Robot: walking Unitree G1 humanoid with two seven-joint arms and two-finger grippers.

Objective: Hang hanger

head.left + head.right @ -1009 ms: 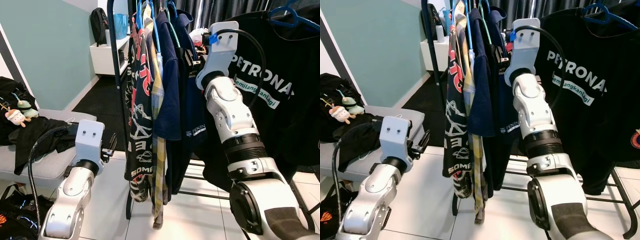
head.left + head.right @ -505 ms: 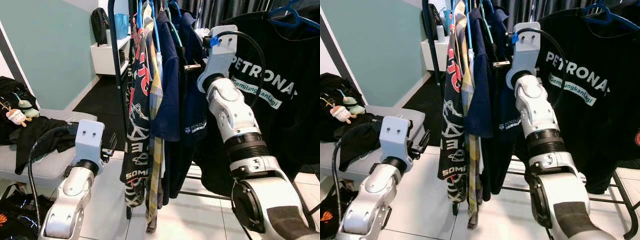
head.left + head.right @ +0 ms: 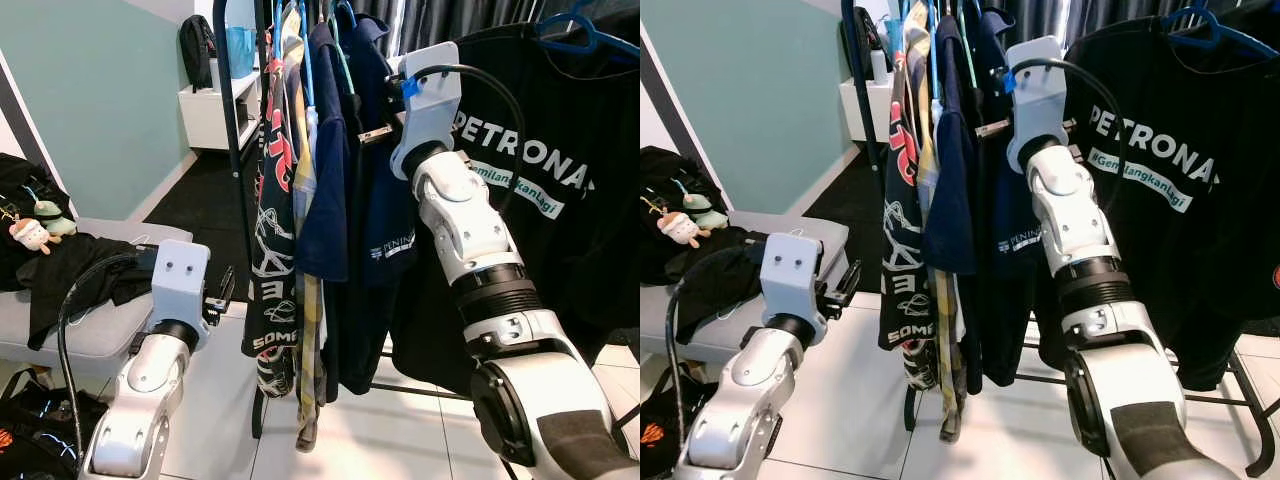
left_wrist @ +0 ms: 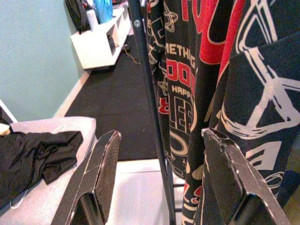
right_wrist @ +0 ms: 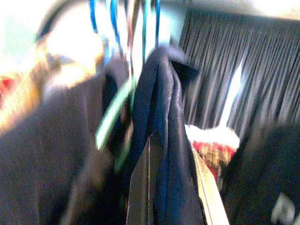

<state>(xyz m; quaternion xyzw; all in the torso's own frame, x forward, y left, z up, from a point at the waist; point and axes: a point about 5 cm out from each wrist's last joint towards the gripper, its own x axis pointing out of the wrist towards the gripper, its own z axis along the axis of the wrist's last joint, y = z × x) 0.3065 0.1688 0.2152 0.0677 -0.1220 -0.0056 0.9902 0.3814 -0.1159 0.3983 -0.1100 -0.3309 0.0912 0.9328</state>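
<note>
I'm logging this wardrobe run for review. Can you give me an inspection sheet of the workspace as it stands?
Surface: white tiled floor, black mat behind.
Job's things: black metal clothes rack crowded with shirts; navy polo shirt on a blue hanger by the right arm.
Clutter: black clothes heaped on a grey bench; small plush toys.
Grippers: left tool open, low beside the rack pole; right tool raised, pinching the navy collar.
Cables: black cable looped on the right wrist.
Surroundings: teal wall, dark curtains, white shelf unit.

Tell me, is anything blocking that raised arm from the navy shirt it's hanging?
Nothing visible does. The right gripper is already clamped on the navy polo shirt among the crowded hangers on the black clothes rack.
</note>
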